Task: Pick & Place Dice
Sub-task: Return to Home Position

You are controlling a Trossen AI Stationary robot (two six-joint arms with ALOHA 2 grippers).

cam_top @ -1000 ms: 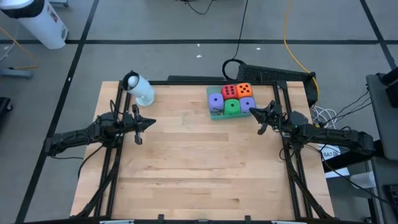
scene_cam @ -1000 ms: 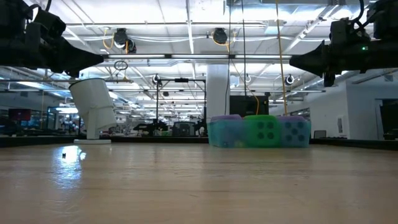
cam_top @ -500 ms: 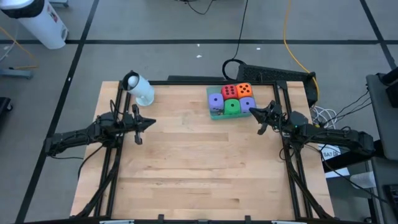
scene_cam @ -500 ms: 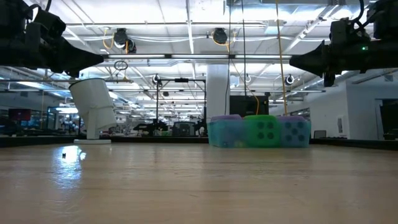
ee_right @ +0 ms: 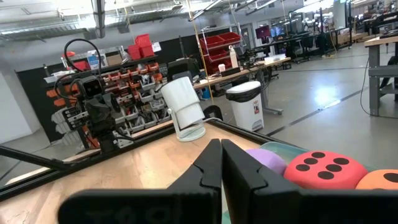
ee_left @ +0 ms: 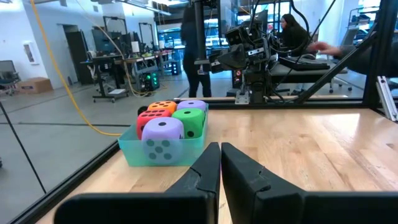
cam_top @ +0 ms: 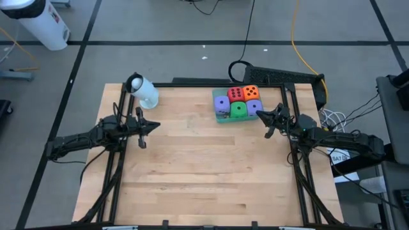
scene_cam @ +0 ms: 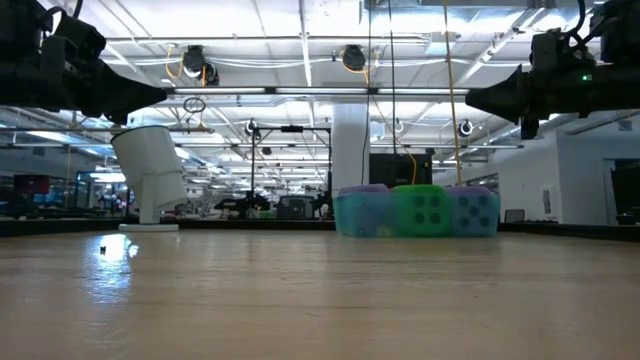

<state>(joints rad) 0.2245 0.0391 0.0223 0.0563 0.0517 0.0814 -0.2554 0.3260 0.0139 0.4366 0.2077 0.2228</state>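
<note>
At the far side of the table [cam_top: 204, 172]: five dice [cam_top: 237, 101], packed in the green tray [ee_left: 186, 149].
Left tool [cam_top: 155, 126]: fingers together, raised at left.
Right tool [cam_top: 261, 115]: fingers together, raised beside the tray.

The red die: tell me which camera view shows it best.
The high view: the red die shows its whole top face, unobstructed, in the tray beside the orange die. The right wrist view shows it close, from the side. The left wrist view shows it partly behind a purple die. The low view hides it.
</note>
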